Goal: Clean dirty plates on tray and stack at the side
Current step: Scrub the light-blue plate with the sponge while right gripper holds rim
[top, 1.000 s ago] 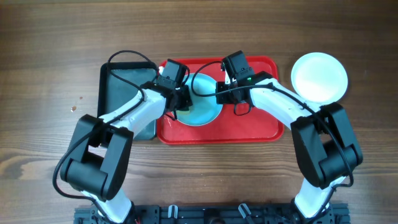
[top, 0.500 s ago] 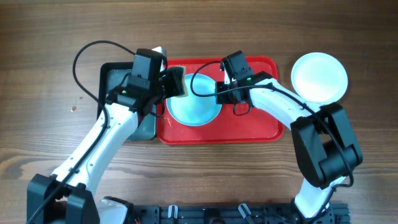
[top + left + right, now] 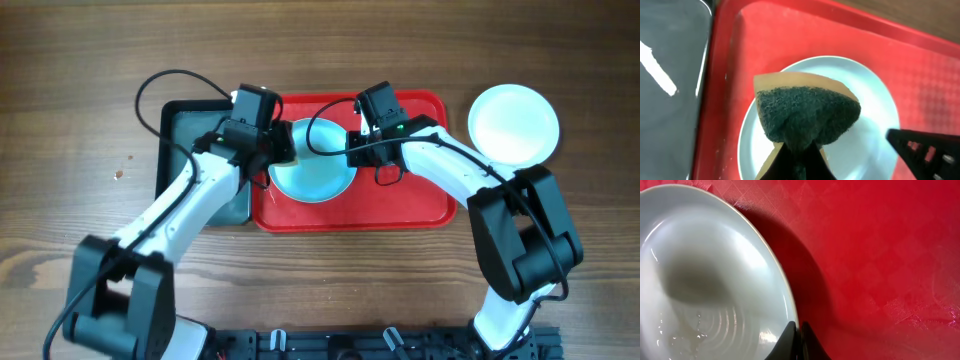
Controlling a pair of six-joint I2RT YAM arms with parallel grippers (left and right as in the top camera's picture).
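While my left gripper [image 3: 798, 152] clamps the sponge [image 3: 807, 112] between closed jaws, the sponge's green scouring face hangs over the left half of the aqua plate [image 3: 318, 180]. This plate sits in the left half of the tray [image 3: 410, 205]. The sponge does not touch the plate.

My right gripper [image 3: 799, 336] is closed on the aqua plate's right rim, near the tray's centre. That edge casts a dark shadow on the tray floor beside it. The plate's surface shows wet ripples.

The tray is bright red, with a raised rim and a fine diamond texture on its floor. The white plate [image 3: 514, 124] lies on the table [image 3: 80, 80], just off the tray's upper right corner and apart from it. A black basin [image 3: 190, 135] stands just beside the tray's left edge. The table is brown wood grain, with a small dark speck [image 3: 118, 175] well to the left of the tray.
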